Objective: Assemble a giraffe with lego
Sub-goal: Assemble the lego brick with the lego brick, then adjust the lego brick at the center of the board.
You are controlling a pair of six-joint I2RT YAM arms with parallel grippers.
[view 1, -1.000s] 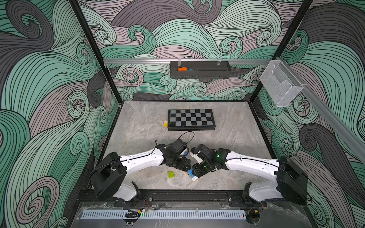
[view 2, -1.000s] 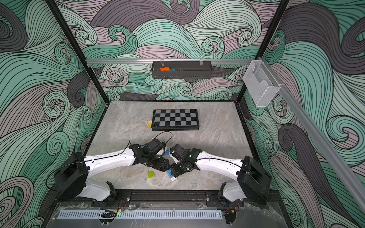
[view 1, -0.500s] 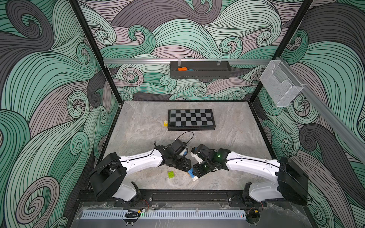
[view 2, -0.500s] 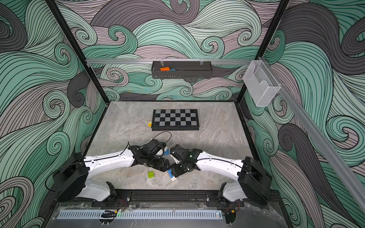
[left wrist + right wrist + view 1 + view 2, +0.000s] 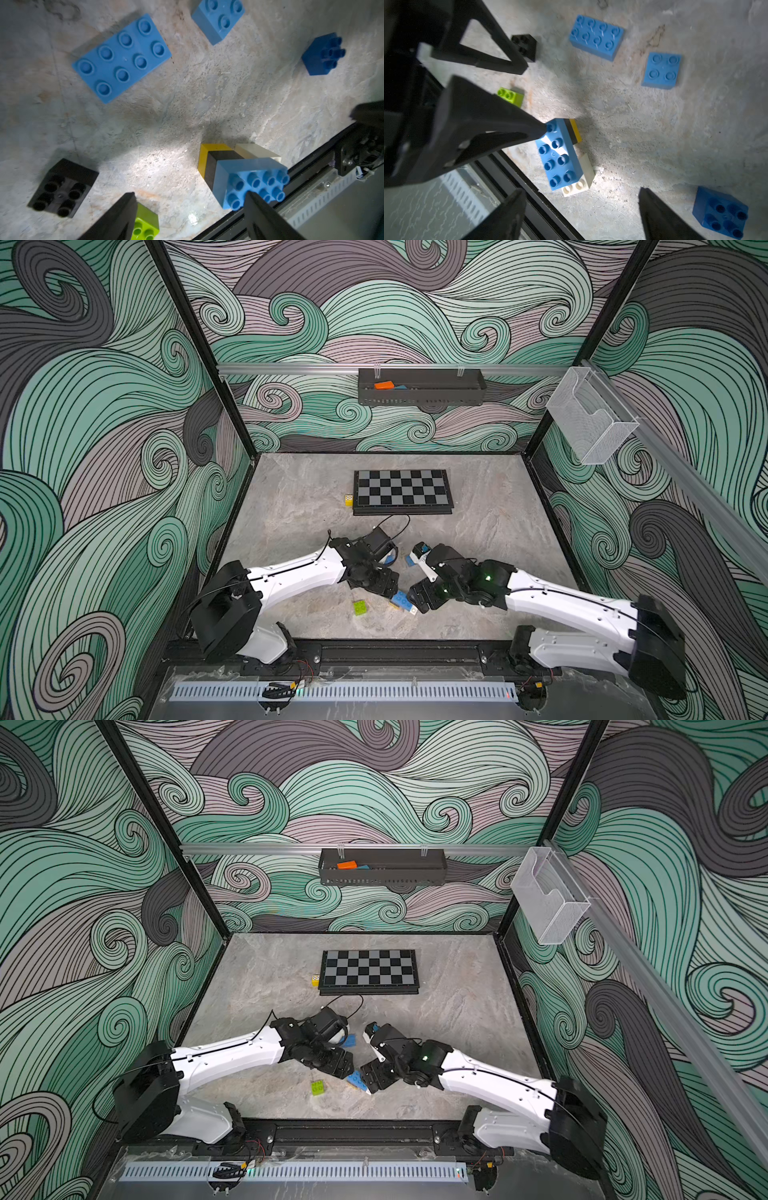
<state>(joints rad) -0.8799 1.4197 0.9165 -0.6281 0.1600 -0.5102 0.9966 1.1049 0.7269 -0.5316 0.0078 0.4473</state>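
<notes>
The right pincer (image 5: 581, 189) has just sprung open and empty, leaving the half-built giraffe (image 5: 560, 153) on the tabletop (image 5: 654, 135) mid-frame, the left pincer (image 5: 190, 192) open too, so its neck probably follows.

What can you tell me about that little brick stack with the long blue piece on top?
The stack is glossy plastic: a long blue brick, studs up, tops a black brick over a yellow one at one end and a white brick at the other, whose studs peek out. It stands on the table near the front edge. A left pincer finger sits at its end stud; contact is unclear.
</notes>
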